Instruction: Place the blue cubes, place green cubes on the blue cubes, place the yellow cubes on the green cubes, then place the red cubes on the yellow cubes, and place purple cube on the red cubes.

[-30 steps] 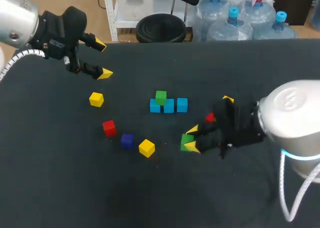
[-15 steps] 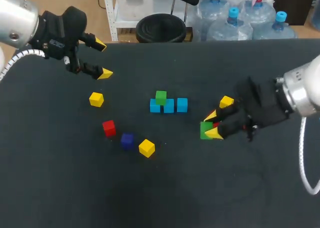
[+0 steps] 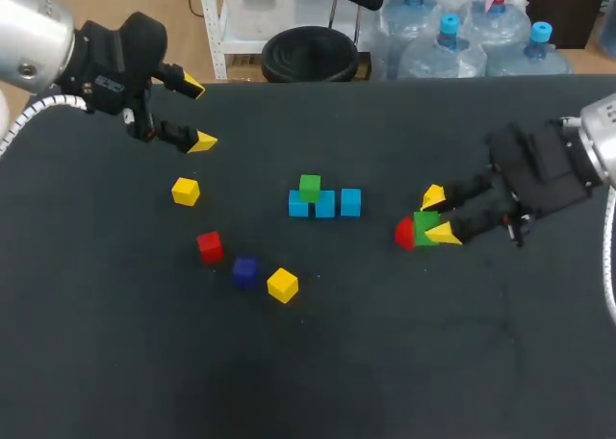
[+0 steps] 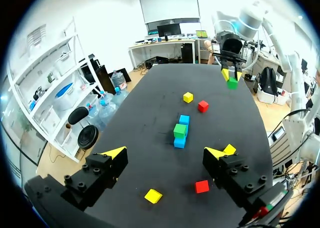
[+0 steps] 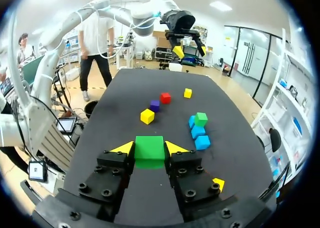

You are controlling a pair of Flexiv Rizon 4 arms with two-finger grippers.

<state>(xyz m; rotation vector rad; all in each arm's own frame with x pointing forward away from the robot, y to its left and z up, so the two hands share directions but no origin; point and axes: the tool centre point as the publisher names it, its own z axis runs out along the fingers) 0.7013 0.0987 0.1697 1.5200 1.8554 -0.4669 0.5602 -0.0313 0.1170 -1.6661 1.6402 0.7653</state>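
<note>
Three blue cubes (image 3: 324,205) lie in a row mid-table, and a green cube (image 3: 309,187) rests on the left part of the row. My right gripper (image 3: 438,218) is shut on a second green cube (image 5: 149,150), right of the row. That held green cube (image 3: 424,229) partly covers a red cube (image 3: 405,233). Another red cube (image 3: 209,245), a purple cube (image 3: 244,271) and two yellow cubes (image 3: 186,191) (image 3: 282,285) lie left and in front of the row. A third yellow cube (image 5: 218,183) lies beside the right fingers. My left gripper (image 3: 197,114) hangs open at the far left, holding nothing.
The table (image 3: 318,362) is black, with bare surface along its front and at the far right. In the left wrist view the blue row (image 4: 180,133) lies well ahead of the open left gripper (image 4: 165,153).
My right gripper has carried the green cube to the right and away from the front edge, to a spot by the red cube. The left arm has not moved.
</note>
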